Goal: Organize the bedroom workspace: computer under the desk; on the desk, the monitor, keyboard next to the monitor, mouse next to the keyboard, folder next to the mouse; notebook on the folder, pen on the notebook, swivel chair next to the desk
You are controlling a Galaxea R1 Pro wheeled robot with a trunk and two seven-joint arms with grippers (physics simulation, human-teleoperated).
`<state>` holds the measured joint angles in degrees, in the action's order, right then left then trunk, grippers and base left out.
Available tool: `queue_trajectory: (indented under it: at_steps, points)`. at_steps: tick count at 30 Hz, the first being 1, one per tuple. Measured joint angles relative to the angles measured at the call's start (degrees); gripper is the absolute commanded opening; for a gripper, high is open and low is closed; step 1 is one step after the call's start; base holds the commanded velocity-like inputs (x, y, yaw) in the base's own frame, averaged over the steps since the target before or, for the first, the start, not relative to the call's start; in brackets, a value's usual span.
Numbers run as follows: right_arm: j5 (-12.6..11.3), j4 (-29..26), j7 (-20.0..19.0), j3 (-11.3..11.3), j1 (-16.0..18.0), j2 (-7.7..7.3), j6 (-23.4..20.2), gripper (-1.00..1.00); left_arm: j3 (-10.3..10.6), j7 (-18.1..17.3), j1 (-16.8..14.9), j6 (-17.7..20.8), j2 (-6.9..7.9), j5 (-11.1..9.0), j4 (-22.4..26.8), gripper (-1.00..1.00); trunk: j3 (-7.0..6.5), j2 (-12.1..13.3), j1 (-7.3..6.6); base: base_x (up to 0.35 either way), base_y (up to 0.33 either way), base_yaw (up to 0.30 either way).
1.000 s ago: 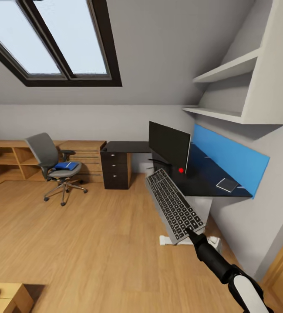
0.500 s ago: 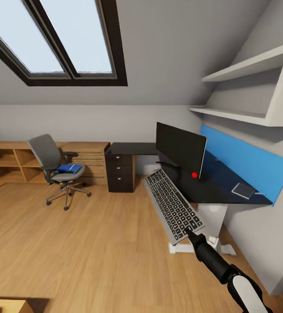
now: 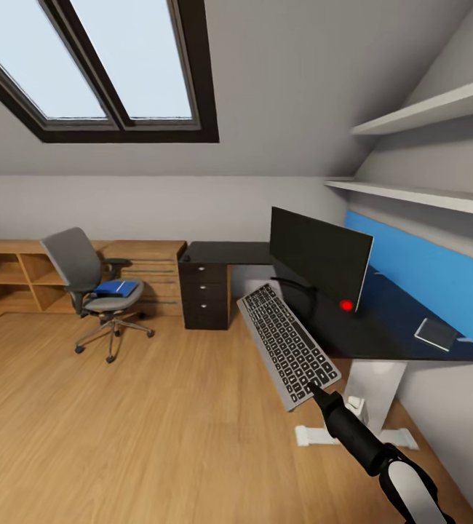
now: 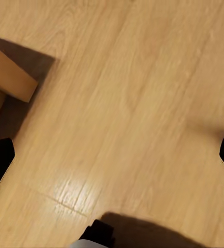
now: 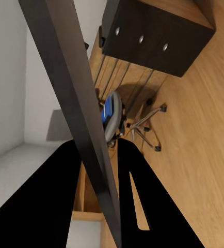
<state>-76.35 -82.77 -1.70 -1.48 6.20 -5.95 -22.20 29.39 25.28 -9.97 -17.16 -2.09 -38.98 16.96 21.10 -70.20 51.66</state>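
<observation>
Right gripper (image 3: 315, 387) clamped on keyboard (image 3: 287, 343) by its near edge, held tilted just short of desk (image 3: 382, 331); left jaws spread, empty. Recommend levelling before setting down beside monitor (image 3: 320, 255)

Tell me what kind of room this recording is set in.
Likely an attic bedroom used as a home office: a sloped ceiling with a dark-framed skylight, a black desk carrying a black flat monitor, and a grey swivel chair on the wooden floor. The right gripper holds a grey keyboard.
</observation>
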Motion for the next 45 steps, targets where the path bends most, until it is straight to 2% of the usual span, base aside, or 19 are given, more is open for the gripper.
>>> queue_trajectory:
  at_steps: [25, 30, 45]
  points:
    - [-0.1, 0.3, -0.1, -0.1, 0.0, 0.00, 0.0, -1.00, 0.1, 0.0, 0.0, 0.1, -0.04, 0.1, -0.1, 1.00, 0.00, 0.0, 0.00, 0.320, 0.125, 0.000]
    - [-0.1, 0.4, -0.1, -1.0, 0.0, -0.03, 0.0, -1.00, 0.2, 0.0, 0.0, 0.1, -0.04, 0.1, -0.1, 1.00, 0.00, 0.0, 0.00, 0.323, 0.093, 0.000]
    - [-0.1, 0.4, -0.1, -1.0, 0.0, -0.09, 0.0, -1.00, 0.2, 0.0, 0.0, 0.1, 0.04, 0.0, -0.1, 1.00, 0.00, 0.0, 0.00, 0.324, 0.142, 0.000]
